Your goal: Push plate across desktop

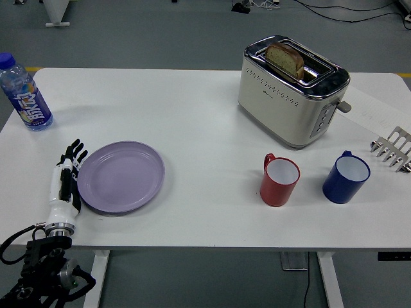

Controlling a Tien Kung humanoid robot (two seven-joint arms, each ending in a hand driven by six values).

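A lavender plate (121, 176) lies flat on the white table (199, 128), left of centre. My left hand (67, 173) stands edge-on against the plate's left rim, its fingers spread apart, holding nothing. Its black arm runs down off the table's near left corner. My right hand is out of the picture.
A water bottle (24, 96) stands at the far left. A cream toaster (292, 90) with a bread slice stands at the back right. In front of it are a red mug (279, 179) and a blue mug (347, 176). A metal rack (393, 149) pokes in at the right edge.
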